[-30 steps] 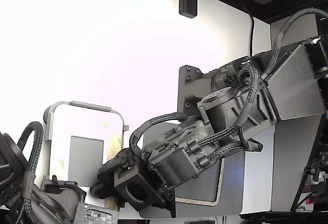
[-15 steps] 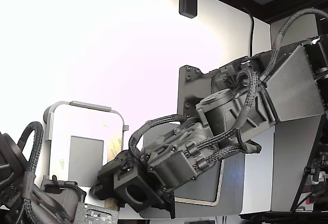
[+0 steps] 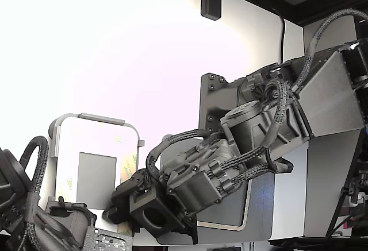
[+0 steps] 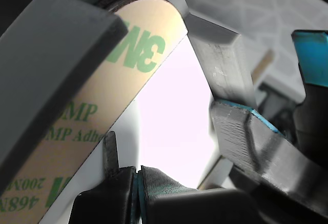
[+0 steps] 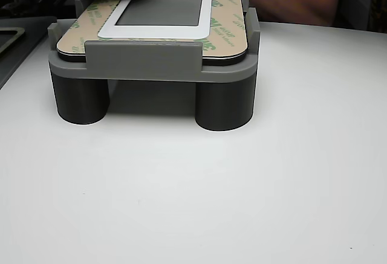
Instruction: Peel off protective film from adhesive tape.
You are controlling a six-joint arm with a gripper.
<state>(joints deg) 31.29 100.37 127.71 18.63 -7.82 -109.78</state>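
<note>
Grey fixture (image 5: pixel 142 58) walls flanking protective film (image 5: pixel 228 25), pincer (image 4: pixel 136 175) beside

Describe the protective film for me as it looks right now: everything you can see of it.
The protective film is a thin, tan to pale-yellow, paper-like liner with green 3M lettering. In the other view it lies flat around the white plate, which has a grey window, all seated in the grey fixture. No lifted edge shows. In the wrist view the gripper sits near the film's edge beside a fixture wall; its tips look closed together, with no film visibly pinched.
</note>
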